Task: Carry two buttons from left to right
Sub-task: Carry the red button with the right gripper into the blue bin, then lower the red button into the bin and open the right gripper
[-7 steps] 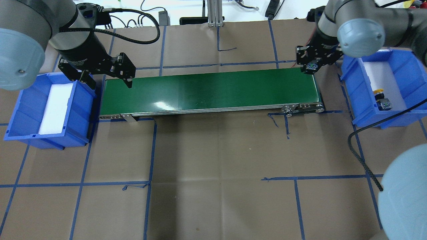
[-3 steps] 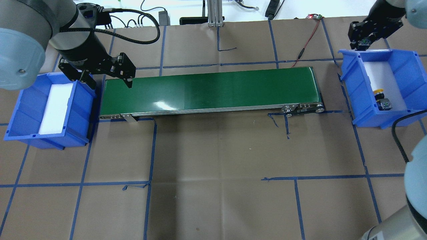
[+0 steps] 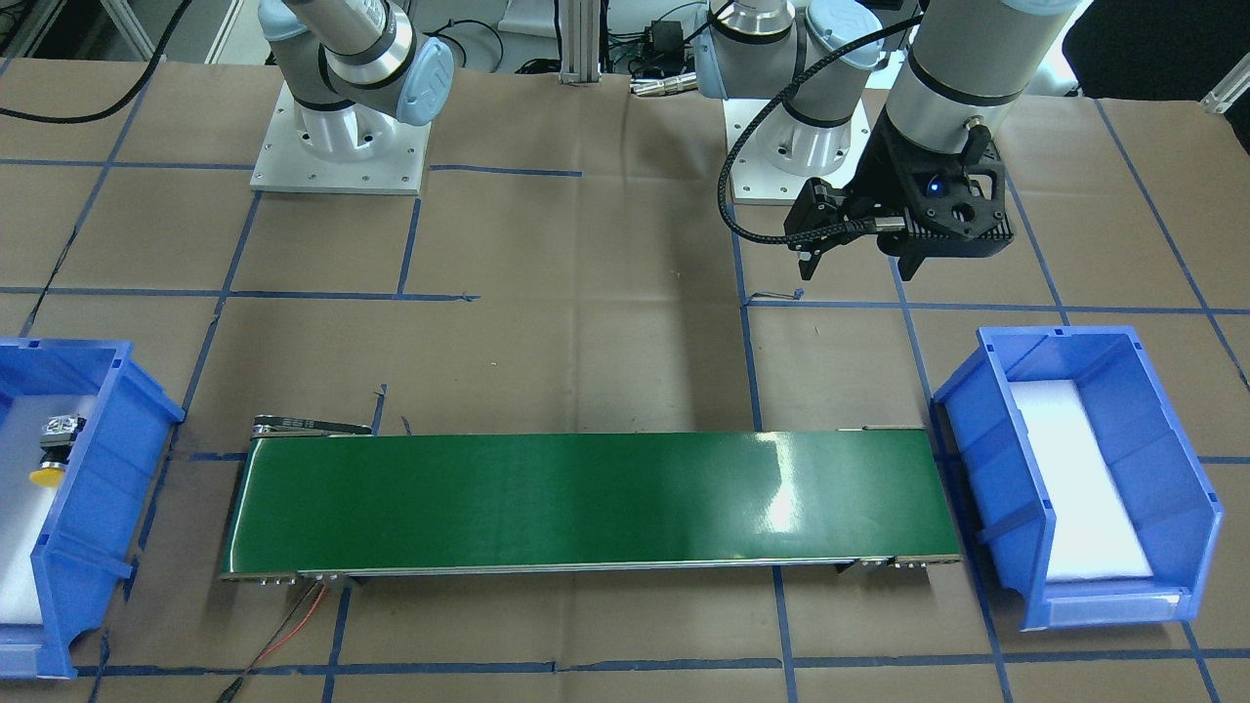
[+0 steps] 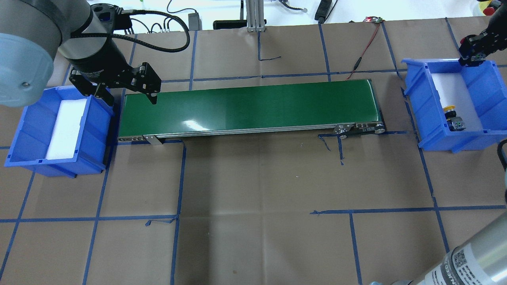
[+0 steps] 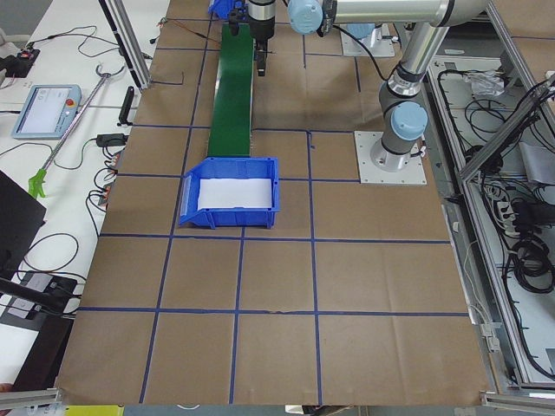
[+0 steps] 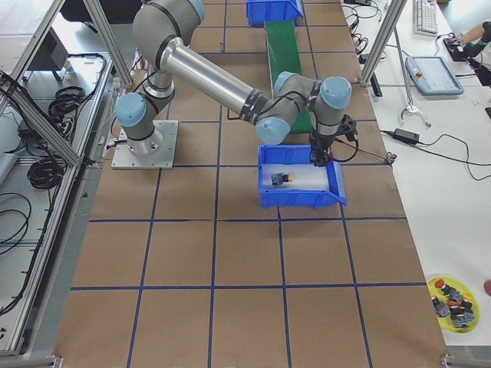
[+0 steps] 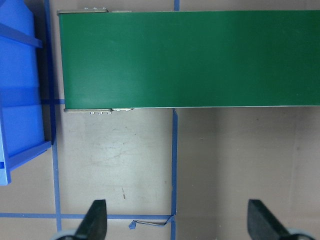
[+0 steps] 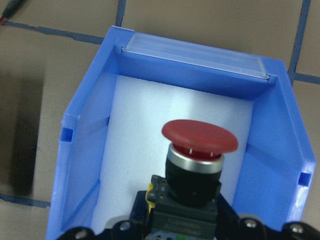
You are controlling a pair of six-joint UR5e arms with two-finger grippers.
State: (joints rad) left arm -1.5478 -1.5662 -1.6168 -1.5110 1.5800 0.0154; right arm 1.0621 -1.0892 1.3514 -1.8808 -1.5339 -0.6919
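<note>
My right gripper point(image 4: 472, 50) is shut on the red-capped button point(image 8: 200, 136) and holds it above the far end of the right blue bin point(image 4: 416, 99). The wrist view looks down past the button onto the bin's white foam floor point(image 8: 140, 150). The yellow-capped button point(image 4: 452, 115) lies on its side in the near part of that bin, and also shows in the front-facing view point(image 3: 54, 451). My left gripper point(image 4: 126, 93) is open and empty, hovering at the left end of the green conveyor belt point(image 4: 249, 105), beside the left blue bin point(image 4: 95, 130).
The left bin point(image 3: 977, 430) holds only a white foam pad. The belt point(image 7: 190, 55) has nothing on it. A red-black wire point(image 4: 366, 43) runs from the belt's far right corner. A yellow dish of spare buttons point(image 6: 453, 295) sits off the table.
My right gripper has carried the red button from the belt's right end rightward to above the right bin's far end. The left arm has not moved.
</note>
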